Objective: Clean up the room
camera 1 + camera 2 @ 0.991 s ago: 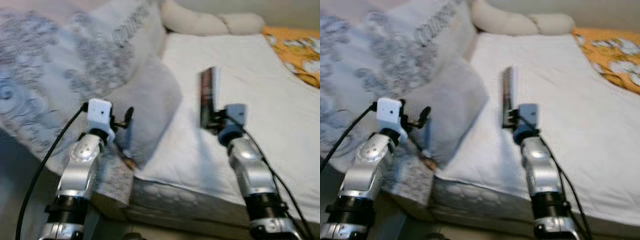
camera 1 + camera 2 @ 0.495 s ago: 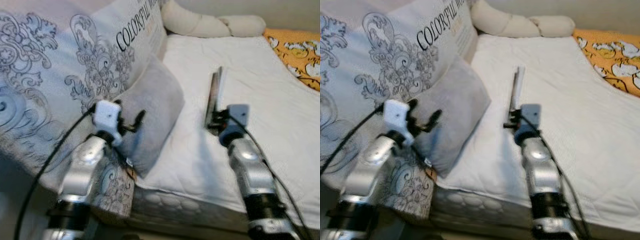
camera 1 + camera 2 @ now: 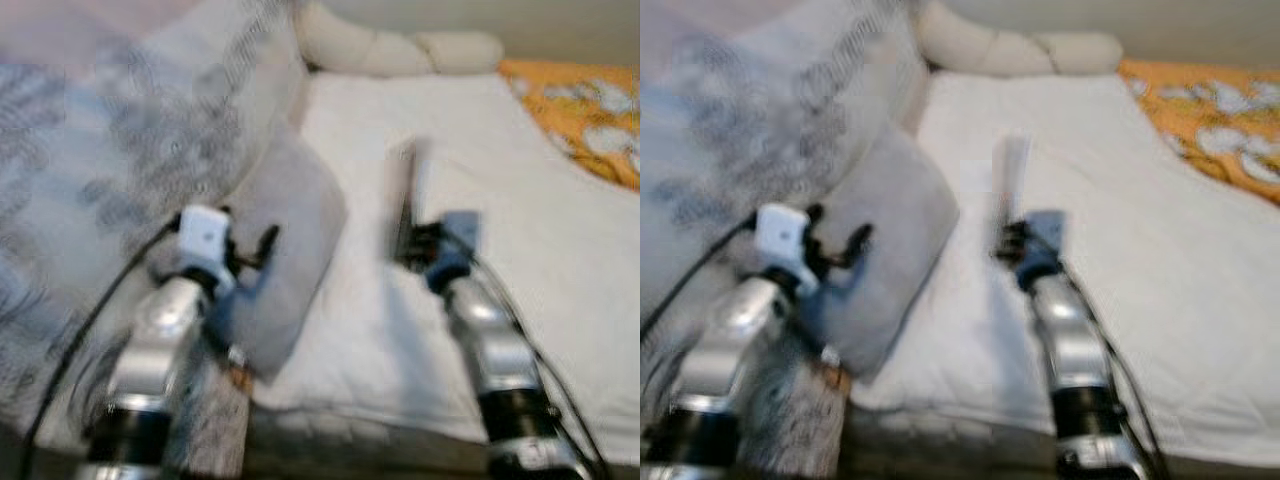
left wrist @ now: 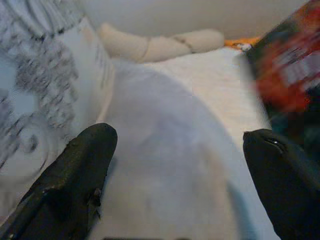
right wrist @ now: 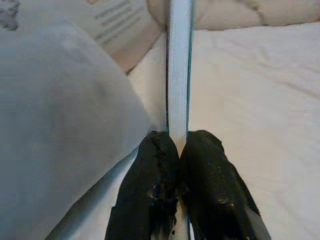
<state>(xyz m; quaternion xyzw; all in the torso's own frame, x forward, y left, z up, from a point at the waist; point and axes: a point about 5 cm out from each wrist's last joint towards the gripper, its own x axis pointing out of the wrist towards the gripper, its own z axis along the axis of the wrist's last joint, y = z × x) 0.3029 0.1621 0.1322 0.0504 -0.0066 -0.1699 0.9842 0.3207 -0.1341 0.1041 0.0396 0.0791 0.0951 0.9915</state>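
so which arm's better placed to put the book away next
Right. The right gripper is already clamped on the book, held edge-up over the bed. The left gripper is open near the grey pillow.

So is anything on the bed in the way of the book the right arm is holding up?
Nothing visible. The right gripper holds the book edge-up above bare white sheet; the grey pillow lies off to its left.

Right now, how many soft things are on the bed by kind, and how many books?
Patterned pillow: 1
Grey pillow: 1
Cream bolster: 1
Orange patterned cover: 1
Book, held in the right gripper: 1
Total: 5
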